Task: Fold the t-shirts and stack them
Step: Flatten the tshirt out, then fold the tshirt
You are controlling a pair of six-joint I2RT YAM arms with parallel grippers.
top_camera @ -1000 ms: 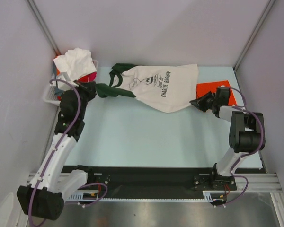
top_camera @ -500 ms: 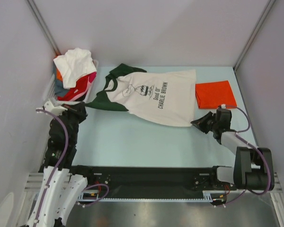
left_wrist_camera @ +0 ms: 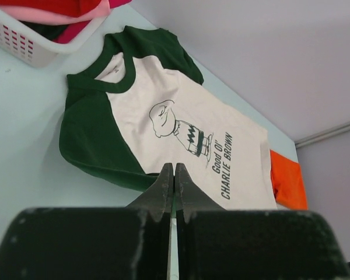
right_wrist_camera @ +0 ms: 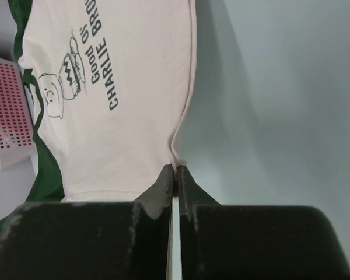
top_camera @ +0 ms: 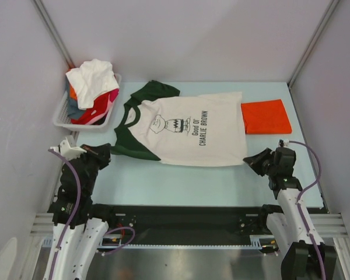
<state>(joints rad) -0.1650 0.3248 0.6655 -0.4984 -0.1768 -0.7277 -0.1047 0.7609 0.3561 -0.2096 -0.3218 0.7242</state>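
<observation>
The cream t-shirt [top_camera: 186,125] with dark green sleeves and a "Charlie Brown" print lies spread flat, print up, on the pale blue table. My left gripper [top_camera: 107,153] is shut on its near green sleeve [left_wrist_camera: 99,146]. My right gripper [top_camera: 249,157] is shut on the near corner of its bottom hem [right_wrist_camera: 178,157]. A folded orange-red t-shirt [top_camera: 267,115] lies just past the hem at the back right and also shows in the left wrist view [left_wrist_camera: 289,181]. White, red and pink shirts [top_camera: 93,81] are heaped in the basket.
The white slotted basket [top_camera: 59,116] stands at the back left, near the shirt's collar, and shows in the left wrist view [left_wrist_camera: 23,41] and the right wrist view [right_wrist_camera: 9,116]. Grey walls close in the left, back and right. A black rail [top_camera: 181,219] runs along the near edge.
Both arms have pulled back toward the near edge with the shirt held. The shirt has gone from bunched at the back to stretched flat nearer me.
</observation>
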